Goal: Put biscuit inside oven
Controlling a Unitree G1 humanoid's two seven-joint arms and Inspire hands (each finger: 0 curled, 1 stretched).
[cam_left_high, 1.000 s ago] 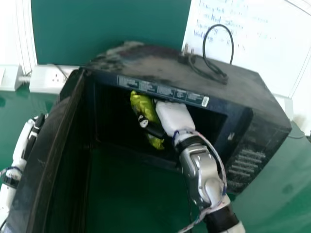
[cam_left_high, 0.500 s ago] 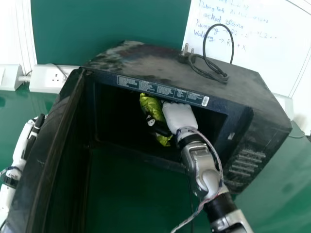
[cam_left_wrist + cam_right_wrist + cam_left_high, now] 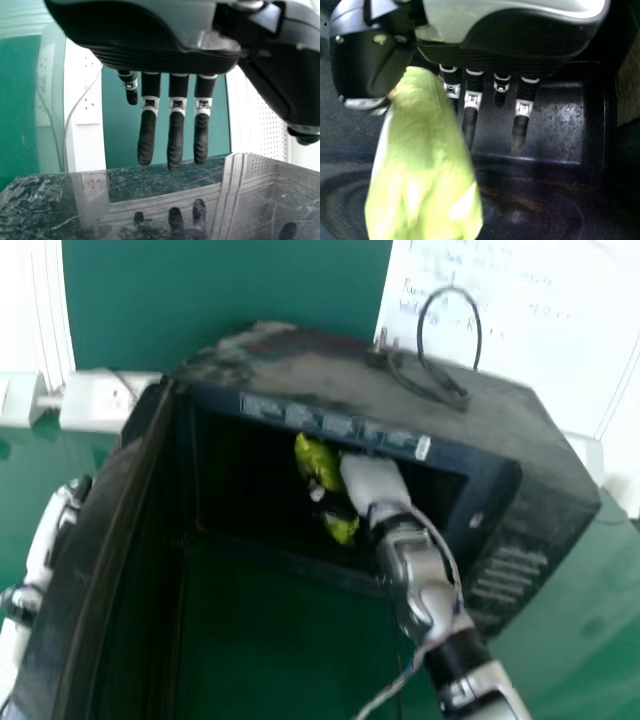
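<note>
The yellow-green biscuit packet (image 3: 317,461) is inside the oven (image 3: 400,410), beside my right hand (image 3: 374,483), which reaches in through the open front. In the right wrist view the packet (image 3: 422,160) is pinched between the thumb and the nearest finger of my right hand (image 3: 520,130); the other fingers extend straight over the oven floor. My left hand (image 3: 60,520) is beyond the open oven door at the far left. Straight fingers hang from my left hand (image 3: 176,135) in the left wrist view, with nothing held.
The oven door (image 3: 95,570) swings out toward the front left. A coiled black cable (image 3: 440,390) lies on the oven's top. White sockets (image 3: 105,400) stand behind at the left, and a whiteboard (image 3: 540,340) at the back right. The green tabletop (image 3: 560,640) extends around the oven.
Inside the oven, my right hand and the packet have shifted a little to the right together. The left hand has hardly moved.
</note>
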